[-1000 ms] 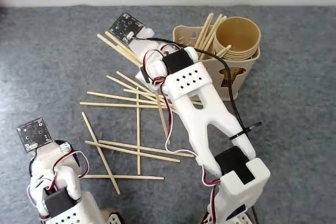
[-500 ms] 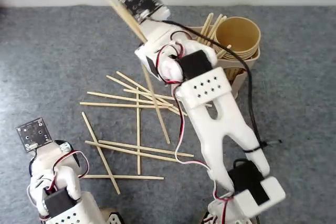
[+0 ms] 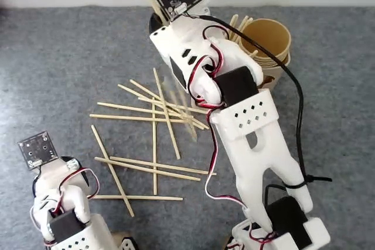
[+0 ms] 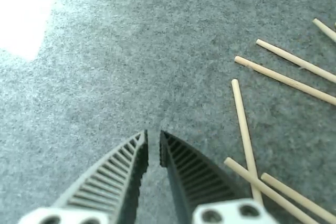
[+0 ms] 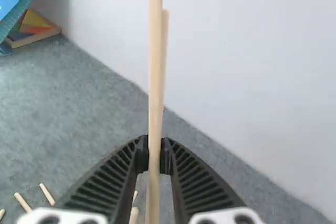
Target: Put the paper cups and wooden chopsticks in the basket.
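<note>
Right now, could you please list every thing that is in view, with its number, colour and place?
basket: one, beige, far side of the table, partly behind the right arm.
paper cups: a nested stack, count unclear, tan, in the basket.
chopsticks in basket: several, pale wood, standing beside the cups.
loose chopsticks: roughly a dozen, pale wood, scattered and crossing mid-table.
held chopsticks: two, pale wood, clamped in the right gripper, raised above the table.
table: one, grey felt-like cover.
left gripper: dark grey, shut, empty, over bare table near loose chopsticks.
right gripper: dark grey, shut on the held chopsticks.
left arm, right arm: white.
</note>
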`<state>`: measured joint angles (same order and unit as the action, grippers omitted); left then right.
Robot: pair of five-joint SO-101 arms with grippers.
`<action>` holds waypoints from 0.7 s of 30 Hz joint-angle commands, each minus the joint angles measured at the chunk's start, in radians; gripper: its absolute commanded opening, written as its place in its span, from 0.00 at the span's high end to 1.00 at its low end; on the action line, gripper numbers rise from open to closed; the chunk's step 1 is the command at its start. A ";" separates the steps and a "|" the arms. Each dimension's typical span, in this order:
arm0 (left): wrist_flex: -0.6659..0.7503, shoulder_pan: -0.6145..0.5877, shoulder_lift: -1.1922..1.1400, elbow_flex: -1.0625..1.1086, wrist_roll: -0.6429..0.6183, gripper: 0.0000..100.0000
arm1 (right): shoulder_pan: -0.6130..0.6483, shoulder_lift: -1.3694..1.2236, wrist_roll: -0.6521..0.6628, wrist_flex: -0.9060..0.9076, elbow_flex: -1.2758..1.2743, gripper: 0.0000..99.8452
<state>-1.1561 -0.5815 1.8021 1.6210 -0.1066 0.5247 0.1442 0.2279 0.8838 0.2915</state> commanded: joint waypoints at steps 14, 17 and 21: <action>0.021 -0.003 0.006 -0.031 0.011 0.96 | -0.179 0.028 -0.006 -0.249 0.020 0.99; 0.021 -0.003 0.006 -0.031 0.011 0.96 | -0.196 -0.036 -0.008 -0.283 0.020 0.99; 0.021 -0.003 0.006 -0.031 0.011 0.96 | -0.220 -0.137 -0.011 -0.302 0.020 0.99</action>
<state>-1.1561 -0.5815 1.8021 1.6210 -0.1066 0.3284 0.0368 0.2279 0.6091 0.2915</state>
